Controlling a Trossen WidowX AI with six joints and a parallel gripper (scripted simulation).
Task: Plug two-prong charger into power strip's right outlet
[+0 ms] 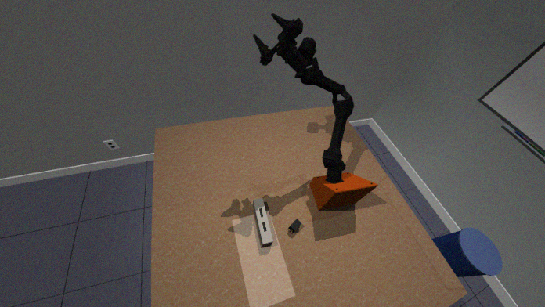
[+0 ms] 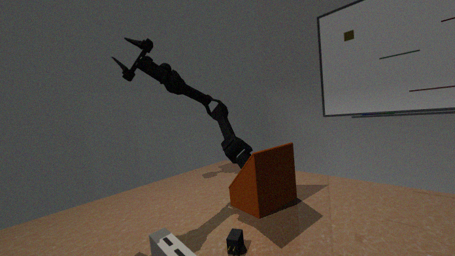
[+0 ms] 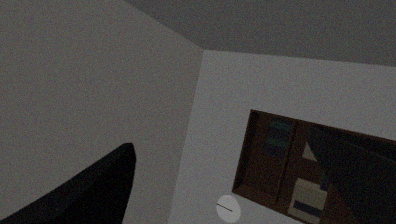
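Note:
The dark two-prong charger (image 1: 295,225) (image 2: 235,241) lies on the table between the power strip and the orange arm base; its prongs show at its lower side in the exterior view. The white power strip (image 1: 268,236) (image 2: 159,234) has two dark outlets in its top; it is cut off by the bottom edge in the exterior view. My gripper (image 1: 263,25) (image 2: 118,48) (image 3: 222,142) is wide open and empty, raised high above the table, far from the charger and the strip. The wrist view shows neither the charger nor the strip.
The orange wedge base (image 1: 333,196) (image 2: 276,179) stands on the wooden table (image 1: 196,164) (image 2: 114,206), right of the charger. A pale patch (image 1: 266,278) lies by the strip. A blue cylinder (image 1: 479,252) is beyond the table's right edge. The wrist view shows a wall shelf (image 3: 285,150).

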